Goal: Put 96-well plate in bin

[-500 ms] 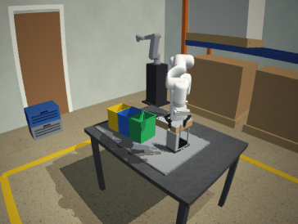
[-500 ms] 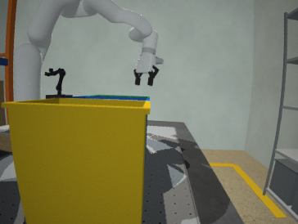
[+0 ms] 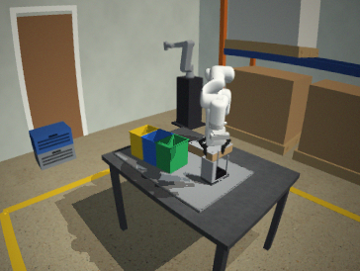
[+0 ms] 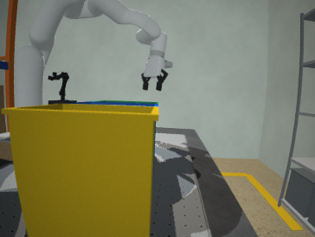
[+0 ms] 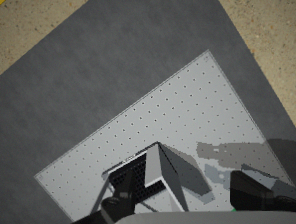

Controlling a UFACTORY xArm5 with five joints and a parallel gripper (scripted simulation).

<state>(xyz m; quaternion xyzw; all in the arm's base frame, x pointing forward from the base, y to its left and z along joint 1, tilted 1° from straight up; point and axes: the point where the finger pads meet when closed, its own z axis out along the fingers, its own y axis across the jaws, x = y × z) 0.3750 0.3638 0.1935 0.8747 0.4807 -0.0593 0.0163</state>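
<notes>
upper 96-well plate (image 3: pixel 214 154) sits low inside stack rack k1 (image 3: pixel 214 169) on the perforated mat (image 3: pixel 237 179). gripper (image 3: pixel 215 146) hovers well above it, jaws fully released, holding nothing. descend centred, clamp the plate's edges only; green bin (image 3: pixel 172 152) stands near.

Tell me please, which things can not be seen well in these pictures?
- Lower plate in rack K1: top view, too small to make out.
- Bin labels: unreadable in every view.
- Blue and green bins: exterior view, hidden behind the yellow bin; only thin rim strips show.
- Rack: exterior view, hidden by that bin.
- Open tool: wrist view, fingers cut off by the bottom edge.
- Bins: outside the wrist view.
</notes>
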